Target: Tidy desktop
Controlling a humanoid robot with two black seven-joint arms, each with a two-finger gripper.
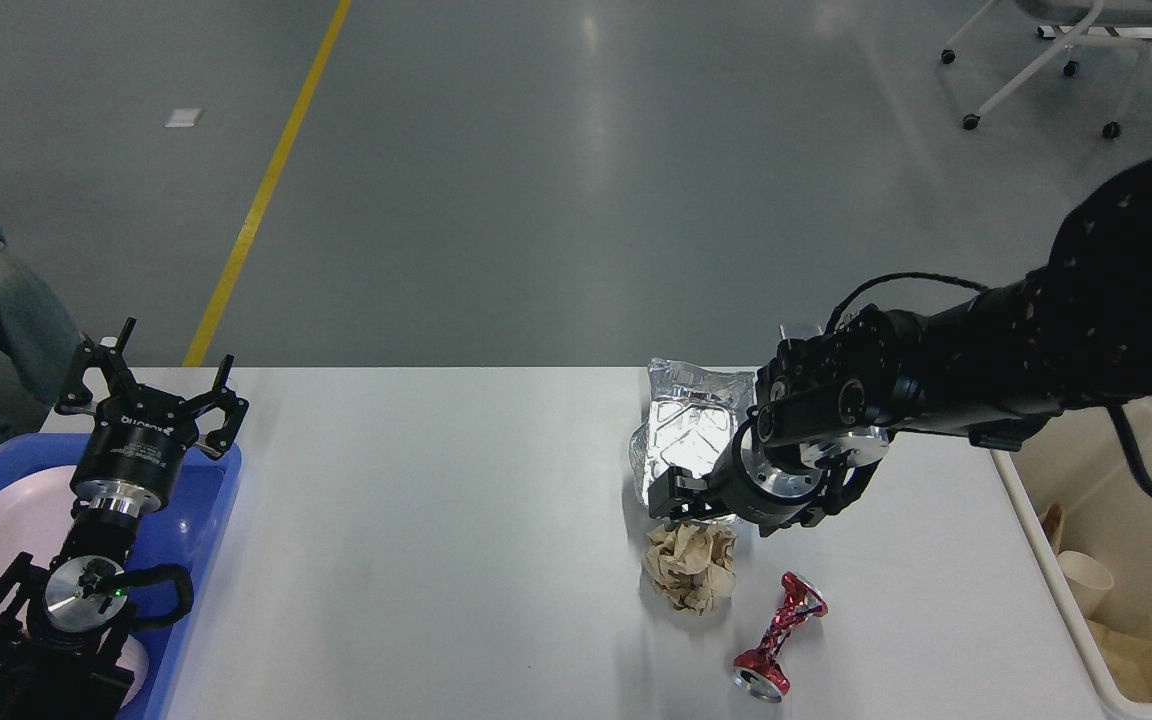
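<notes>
The right pincer [674, 497] is hovering low over the white table [436, 520], its opening too dark to tell, touching or overlapping the silver foil bag [686, 430]. Just nearer me the crumpled paper [692, 566] is lying (crushed red can [778, 636] beside). The left pincer [151, 385], spread wide, is sitting well apart.
</notes>
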